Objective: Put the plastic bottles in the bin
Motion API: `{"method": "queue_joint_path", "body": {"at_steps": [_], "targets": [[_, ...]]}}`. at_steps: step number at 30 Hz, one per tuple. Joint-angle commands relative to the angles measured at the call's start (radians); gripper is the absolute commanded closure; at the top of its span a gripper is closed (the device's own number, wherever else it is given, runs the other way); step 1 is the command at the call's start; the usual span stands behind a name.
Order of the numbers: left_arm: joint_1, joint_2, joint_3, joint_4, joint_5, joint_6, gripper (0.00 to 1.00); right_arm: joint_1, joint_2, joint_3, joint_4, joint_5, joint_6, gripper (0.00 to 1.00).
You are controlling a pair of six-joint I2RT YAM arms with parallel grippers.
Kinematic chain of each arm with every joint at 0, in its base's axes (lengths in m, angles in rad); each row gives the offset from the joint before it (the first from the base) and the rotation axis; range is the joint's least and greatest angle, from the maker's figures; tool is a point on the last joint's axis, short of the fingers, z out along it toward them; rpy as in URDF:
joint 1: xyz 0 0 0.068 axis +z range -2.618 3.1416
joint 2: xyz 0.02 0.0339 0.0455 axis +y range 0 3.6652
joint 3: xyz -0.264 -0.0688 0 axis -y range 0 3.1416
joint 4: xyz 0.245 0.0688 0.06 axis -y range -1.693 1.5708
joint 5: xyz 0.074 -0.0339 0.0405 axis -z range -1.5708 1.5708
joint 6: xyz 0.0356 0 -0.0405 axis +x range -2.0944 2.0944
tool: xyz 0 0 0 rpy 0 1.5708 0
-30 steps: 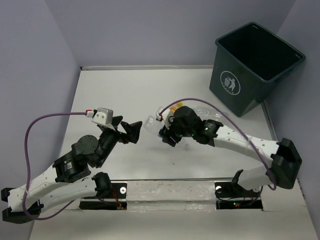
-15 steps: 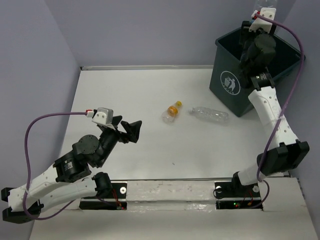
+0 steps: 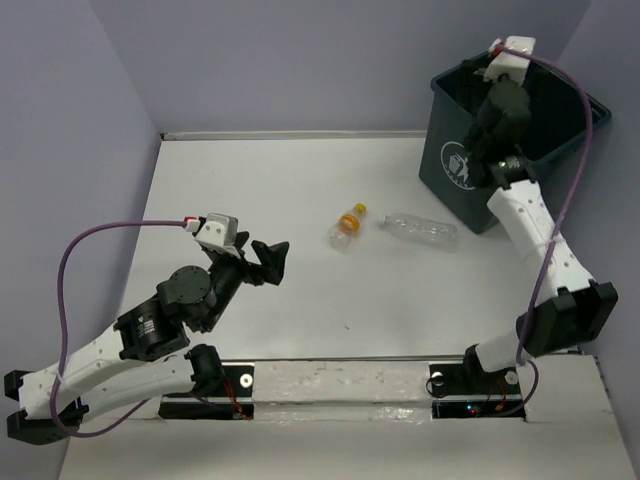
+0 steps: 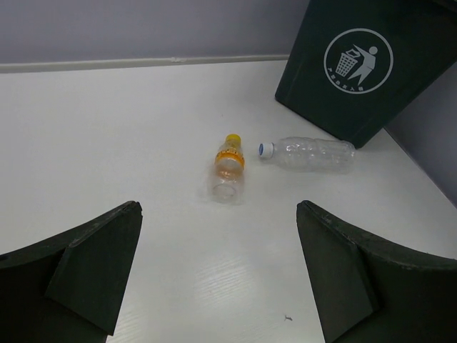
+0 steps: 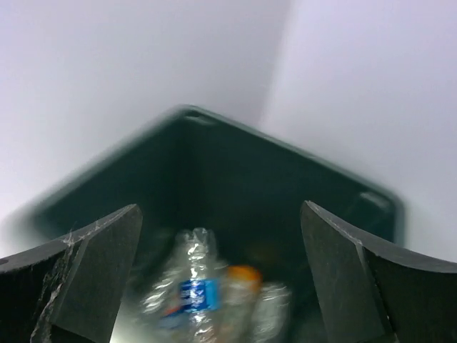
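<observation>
Fingers spread and empty for me, both left fingers (image 4: 89, 275) and right fingers (image 5: 89, 275). See-through plastic bottles (image 5: 196, 289) lie in the dark green square bin (image 3: 470, 200); an orange-capped bottle (image 3: 345, 225) and a clear bottle (image 3: 420, 229) are left on the white bench (image 3: 250, 190)

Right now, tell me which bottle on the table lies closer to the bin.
The clear bottle with the blue cap, beside the bin; the orange-capped bottle lies farther left.

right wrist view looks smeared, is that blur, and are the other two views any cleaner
Right wrist: smeared, the bin and the bottles inside it ghosted, only the fingers crisp. Left wrist: sharp, orange-capped bottle and clear bottle with faint soft shadows. Top external: sharp except the blurred right gripper and wrist, evenly lit.
</observation>
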Motion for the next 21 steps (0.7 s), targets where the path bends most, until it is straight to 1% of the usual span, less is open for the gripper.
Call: {"method": "queue_joint_path", "body": {"at_steps": [1,2,3,5,6,7,8,9,12,16,21], "targets": [[-0.001,0.017,0.000,0.012,-0.047,0.013,0.01,0.391,-0.186,-0.240,0.147,0.065,0.050,0.02],[0.001,0.015,0.000,0.009,-0.065,0.012,0.01,0.444,-0.187,-0.295,0.140,0.063,0.105,0.01],[0.001,0.012,-0.002,0.008,-0.073,0.010,0.01,0.506,-0.186,-0.406,0.137,0.031,0.266,0.00],[0.001,0.000,-0.010,0.014,-0.080,0.009,0.01,0.549,-0.148,-0.496,0.126,0.013,0.448,0.00],[0.001,-0.003,-0.011,0.015,-0.083,0.007,0.01,0.567,-0.129,-0.533,0.124,0.004,0.564,0.00],[0.001,-0.003,-0.010,0.014,-0.080,0.007,0.01,0.610,-0.085,-0.574,0.126,0.008,0.605,0.00],[0.001,-0.003,-0.010,0.015,-0.074,0.006,0.01,0.630,-0.062,-0.585,0.126,0.022,0.665,0.00],[0.001,0.000,-0.010,0.015,-0.070,0.007,0.01,0.662,-0.040,-0.593,0.123,0.029,0.689,0.00],[0.001,0.005,-0.007,0.018,-0.047,0.009,0.01,0.696,0.029,-0.593,0.091,0.027,0.787,0.00],[0.001,0.002,-0.005,0.021,-0.005,0.006,0.01,0.697,0.102,-0.576,0.080,-0.009,0.921,0.00],[0.001,-0.006,-0.005,0.026,0.006,0.002,0.01,0.697,0.184,-0.536,0.042,0.034,1.055,0.00]]}}
